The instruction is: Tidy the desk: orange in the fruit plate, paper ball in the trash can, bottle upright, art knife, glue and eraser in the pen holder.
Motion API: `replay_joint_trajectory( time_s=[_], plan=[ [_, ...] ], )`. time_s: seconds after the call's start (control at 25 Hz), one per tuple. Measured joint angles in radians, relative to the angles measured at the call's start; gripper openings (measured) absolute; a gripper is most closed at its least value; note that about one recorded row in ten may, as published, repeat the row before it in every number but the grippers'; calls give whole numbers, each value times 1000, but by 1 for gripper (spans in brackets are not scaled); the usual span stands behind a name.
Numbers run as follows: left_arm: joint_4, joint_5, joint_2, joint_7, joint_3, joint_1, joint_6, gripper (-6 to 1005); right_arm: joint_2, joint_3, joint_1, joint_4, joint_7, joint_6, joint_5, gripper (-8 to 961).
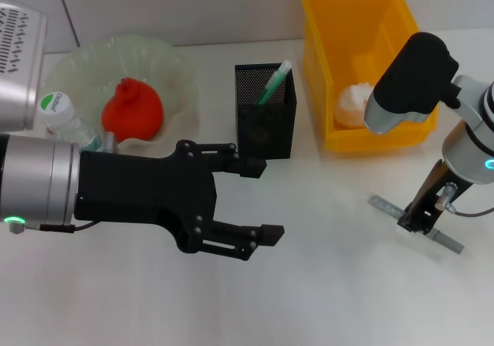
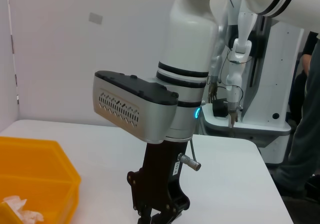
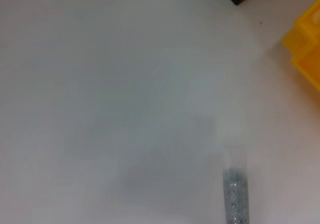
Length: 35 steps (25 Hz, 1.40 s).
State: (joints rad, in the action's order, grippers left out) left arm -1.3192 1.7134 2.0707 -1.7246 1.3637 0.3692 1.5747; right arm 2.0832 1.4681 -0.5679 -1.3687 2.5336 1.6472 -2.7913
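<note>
Right end effector (image 1: 421,221) is down at the table (image 1: 332,284) near its right edge, fingers straddling the art knife (image 1: 415,224), which lies flat and diagonal; they've closed on it. Left end effector (image 1: 258,199) hangs open and empty over the table's middle, in front of the pen holder (image 1: 265,122). Pen holder already has one green-capped item (image 1: 273,83) standing in it. Paper ball (image 1: 353,104) is in the yellow trash bin (image 1: 363,52) at the far right, orange (image 1: 133,110) in the fruit plate (image 1: 166,64) far left, bottle (image 1: 69,122) by the plate, looks tilted. Step in hand: art knife pickup. Next needs a lift, carry to the holder, tip it upright for the opening.
</note>
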Motion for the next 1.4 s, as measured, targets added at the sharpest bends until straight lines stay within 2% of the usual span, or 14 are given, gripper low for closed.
replay_joint_trajectory(
  time_s=[0.68,1.4],
  plan=[
    [1,0,2,0,0,7,-4,846,1,-6,98,-215,-4,-99,-1,133],
    [33,-23,2,5,-2,13,-30,846,3,-6,127,-333,-12,-279,8,132]
  ],
)
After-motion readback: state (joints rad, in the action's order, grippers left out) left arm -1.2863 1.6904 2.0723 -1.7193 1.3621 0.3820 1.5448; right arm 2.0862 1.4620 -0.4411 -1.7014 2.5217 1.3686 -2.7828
